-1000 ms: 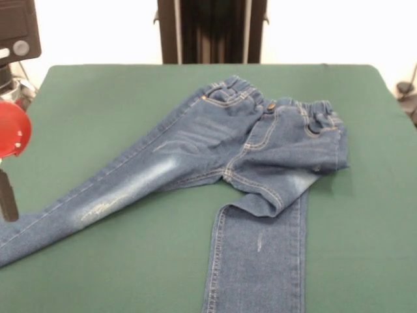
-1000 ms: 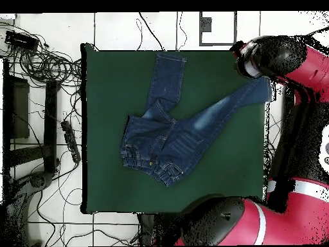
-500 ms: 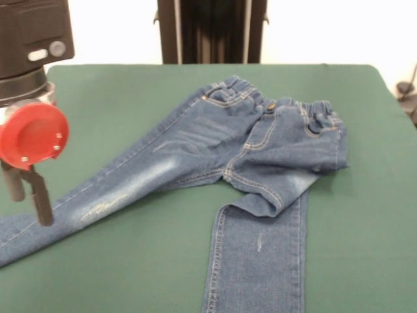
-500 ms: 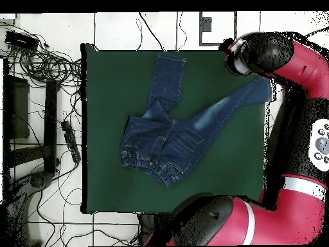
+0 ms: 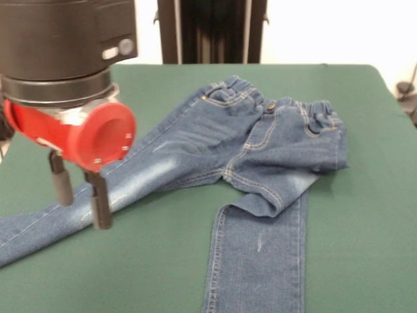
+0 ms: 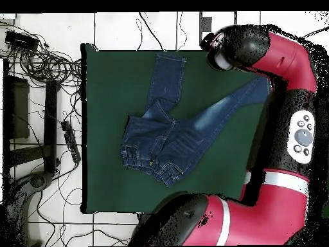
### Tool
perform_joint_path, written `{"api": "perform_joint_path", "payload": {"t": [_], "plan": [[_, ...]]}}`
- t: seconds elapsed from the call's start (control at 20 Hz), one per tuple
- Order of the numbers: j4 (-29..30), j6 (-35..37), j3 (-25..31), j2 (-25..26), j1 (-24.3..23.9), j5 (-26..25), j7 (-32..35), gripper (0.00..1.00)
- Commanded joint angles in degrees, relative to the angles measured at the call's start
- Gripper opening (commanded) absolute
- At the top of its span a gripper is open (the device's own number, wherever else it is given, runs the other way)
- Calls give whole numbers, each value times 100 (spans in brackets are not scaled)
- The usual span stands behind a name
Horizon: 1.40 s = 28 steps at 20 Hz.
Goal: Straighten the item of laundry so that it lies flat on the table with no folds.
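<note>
A pair of blue jeans (image 5: 254,150) lies on the dark green table (image 5: 365,215). One leg stretches to the front view's left edge. The other leg is folded under at the crotch and runs down to the bottom edge. The waistband is at the far side. In the overhead view the jeans (image 6: 173,135) lie mid-table, with one leg toward the top and one toward the right. My gripper (image 5: 81,199) hangs open and empty near the table's near edge, its two black fingers (image 5: 100,202) pointing down well above the table. The overhead view shows the arm's head (image 6: 228,51) at the table's top edge.
The robot's black pedestal (image 5: 212,31) stands behind the table's far edge. Cables and black gear (image 6: 38,83) lie on the floor to the table's left in the overhead view. The red arm (image 6: 289,128) runs along the table's right side there.
My arm has swung in from the front view's left edge toward the table's middle. The gripper now hangs near the table's near edge. The jeans have not moved.
</note>
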Motion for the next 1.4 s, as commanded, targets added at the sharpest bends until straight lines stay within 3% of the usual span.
{"api": "perform_joint_path", "payload": {"t": [0.05,0.3,0.55,1.15,1.4], "plan": [[-336,1063,51,63,662,-128,487,100],[-395,1184,140,-4,876,86,557,100],[-24,1170,10,-353,1074,185,749,100],[2620,205,-136,-1801,1198,572,788,100],[3197,-151,-221,-1978,1253,493,840,100]]}}
